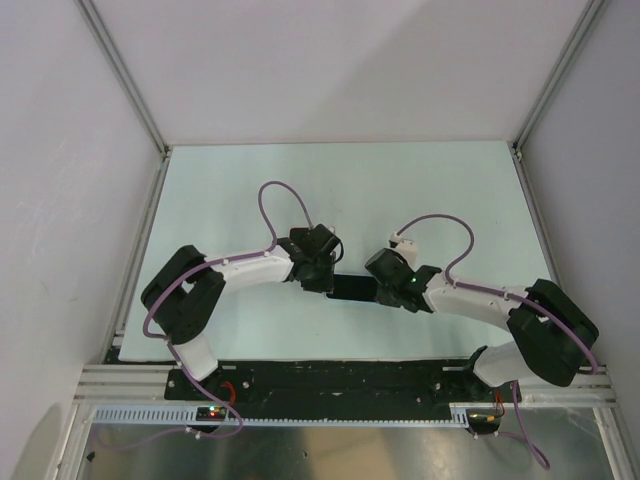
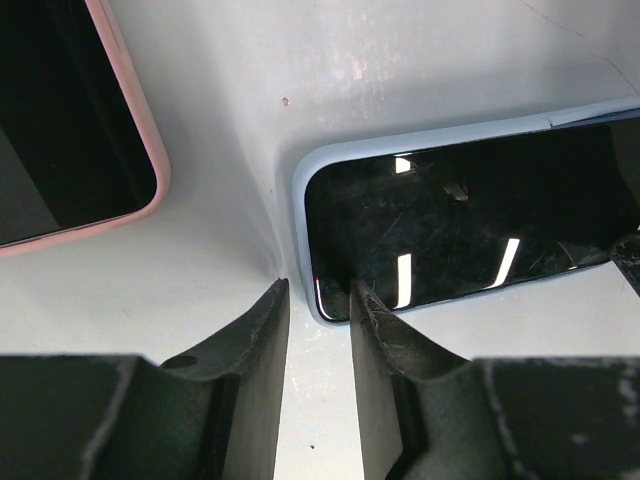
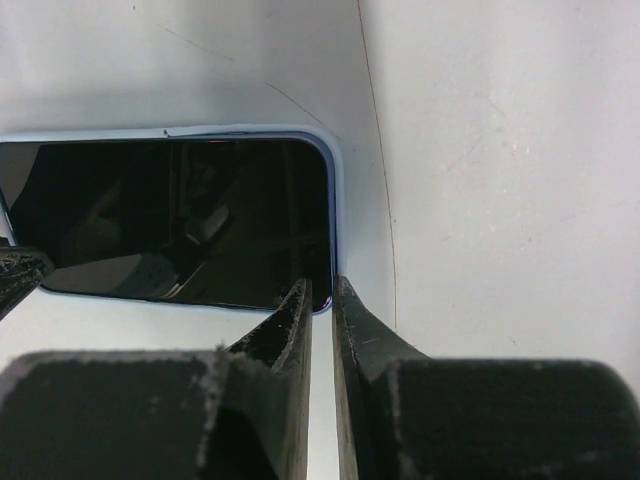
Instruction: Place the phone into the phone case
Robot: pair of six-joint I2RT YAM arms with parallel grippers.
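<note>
The phone (image 2: 470, 220), black screen up, lies flat inside the light blue phone case (image 2: 400, 148), whose rim shows round its end. In the top view the phone (image 1: 352, 288) sits between the two wrists. My left gripper (image 2: 320, 290) is low over its near left corner with the jaws apart: the right finger (image 2: 375, 320) is on the screen edge and the other is off the case. My right gripper (image 3: 322, 290) is shut, its tips at the near right corner of the phone case (image 3: 338, 180). Whether it pinches the rim I cannot tell.
A second phone in a pink case (image 2: 152, 160) lies just left of the blue one, seen in the left wrist view and partly in the top view. White walls and aluminium rails (image 1: 130, 80) bound the pale table (image 1: 400, 190). Both arms' cables arch above the wrists.
</note>
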